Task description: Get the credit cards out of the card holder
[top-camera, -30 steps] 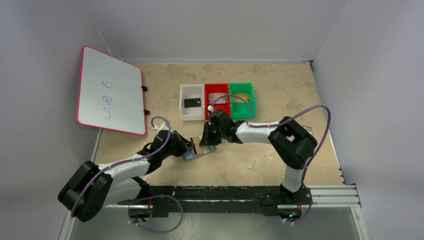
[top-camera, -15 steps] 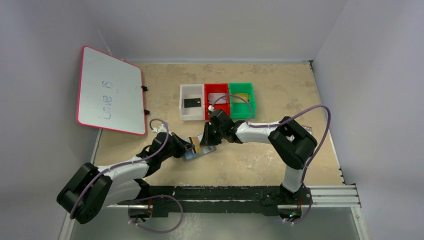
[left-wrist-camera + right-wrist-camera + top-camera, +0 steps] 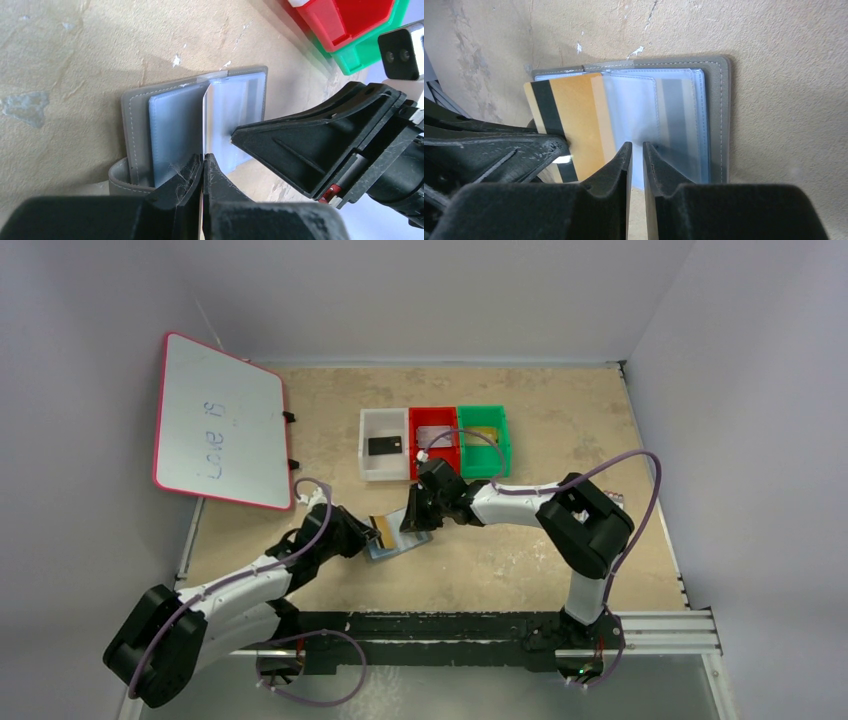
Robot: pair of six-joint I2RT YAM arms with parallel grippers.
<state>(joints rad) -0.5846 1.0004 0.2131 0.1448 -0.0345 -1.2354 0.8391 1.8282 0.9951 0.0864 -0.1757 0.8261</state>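
Card holder: lying open on the worktop, midway between my arms. Left end effector: clamped on the gold credit card, partly out of its pocket. Right end effector: nearly together over the pockets; I cannot tell if it grips. I'd draw the card leftward, flat, with the holder pinned.

3 trays, 1 card holder

The card holder lies before three trays.
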